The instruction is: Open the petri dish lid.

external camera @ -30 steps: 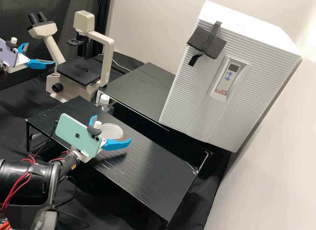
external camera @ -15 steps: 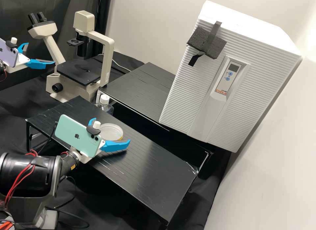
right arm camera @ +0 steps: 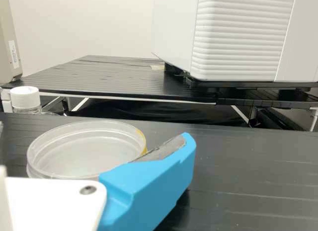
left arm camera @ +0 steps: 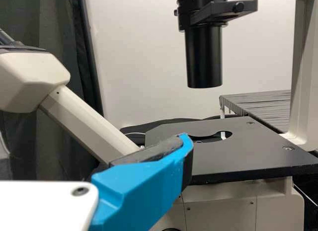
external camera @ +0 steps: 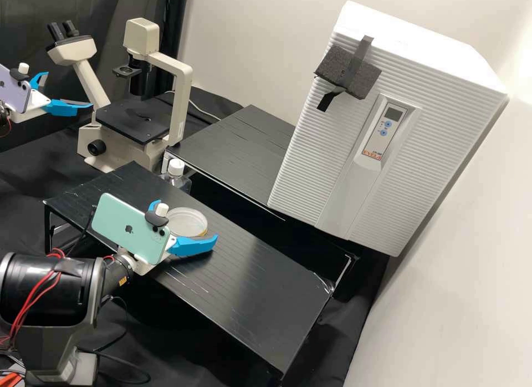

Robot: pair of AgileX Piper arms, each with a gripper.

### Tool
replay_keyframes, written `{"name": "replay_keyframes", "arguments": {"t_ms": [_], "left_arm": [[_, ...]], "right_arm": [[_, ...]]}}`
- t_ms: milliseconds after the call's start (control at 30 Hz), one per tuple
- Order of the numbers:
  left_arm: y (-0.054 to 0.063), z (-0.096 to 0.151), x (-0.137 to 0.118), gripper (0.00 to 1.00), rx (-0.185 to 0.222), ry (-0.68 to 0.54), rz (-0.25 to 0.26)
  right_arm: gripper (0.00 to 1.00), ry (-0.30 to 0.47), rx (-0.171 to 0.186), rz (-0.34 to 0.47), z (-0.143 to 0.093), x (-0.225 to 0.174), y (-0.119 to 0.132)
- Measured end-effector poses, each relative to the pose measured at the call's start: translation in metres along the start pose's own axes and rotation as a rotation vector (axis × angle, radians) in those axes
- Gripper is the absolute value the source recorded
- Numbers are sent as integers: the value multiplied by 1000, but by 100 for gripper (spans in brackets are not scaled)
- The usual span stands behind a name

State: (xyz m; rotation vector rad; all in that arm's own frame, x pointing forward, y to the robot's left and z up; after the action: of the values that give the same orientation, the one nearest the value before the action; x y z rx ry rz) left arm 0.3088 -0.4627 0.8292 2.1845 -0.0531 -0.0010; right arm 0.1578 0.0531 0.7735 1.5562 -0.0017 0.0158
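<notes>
The petri dish (external camera: 187,223) is lying flat on the black front worktop (external camera: 277,298), its clear round rim showing a yellow patch on one side. Whether its lid is fitted, I cannot tell. The right end effector (external camera: 185,220) is standing at the dish, its two blue fingers spread apart and the dish sitting between them; whether either finger is touching the wall, I cannot tell. A mint-green phone (external camera: 131,228) is riding on that same arm, just behind the fingers.

Near the dish, at the worktop's far edge, a clear bottle with a white cap (external camera: 176,167) is standing upright. Beyond it, a second black worktop (external camera: 238,148) is stretching back towards a large white ribbed cabinet (external camera: 310,154), with a dark foam pad (external camera: 360,79) taped to its front.

Well apart from the dish, the left end effector (external camera: 67,90) is hanging in the air near the cream microscope (external camera: 180,98), its fingers parted, and a lilac phone (external camera: 15,94) is sitting on its arm.
</notes>
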Motion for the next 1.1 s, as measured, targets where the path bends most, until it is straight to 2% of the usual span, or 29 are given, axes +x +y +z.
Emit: {"name": "replay_keyframes", "arguments": {"t_ms": [533, 667, 933, 1100], "left_arm": [[0, 0, 0, 100, 0, 0, 0], [0, 0, 0, 100, 0, 0, 0], [0, 0, 0, 100, 0, 0, 0], [0, 0, 0, 100, 0, 0, 0]], "right_arm": [[0, -7, 0, 6, 1, 0, 1], [0, -5, 10, 8, 1, 1, 1], [0, 1, -3, 5, 2, 3, 1], [0, 7, 2, 3, 2, 3, 1]]}}
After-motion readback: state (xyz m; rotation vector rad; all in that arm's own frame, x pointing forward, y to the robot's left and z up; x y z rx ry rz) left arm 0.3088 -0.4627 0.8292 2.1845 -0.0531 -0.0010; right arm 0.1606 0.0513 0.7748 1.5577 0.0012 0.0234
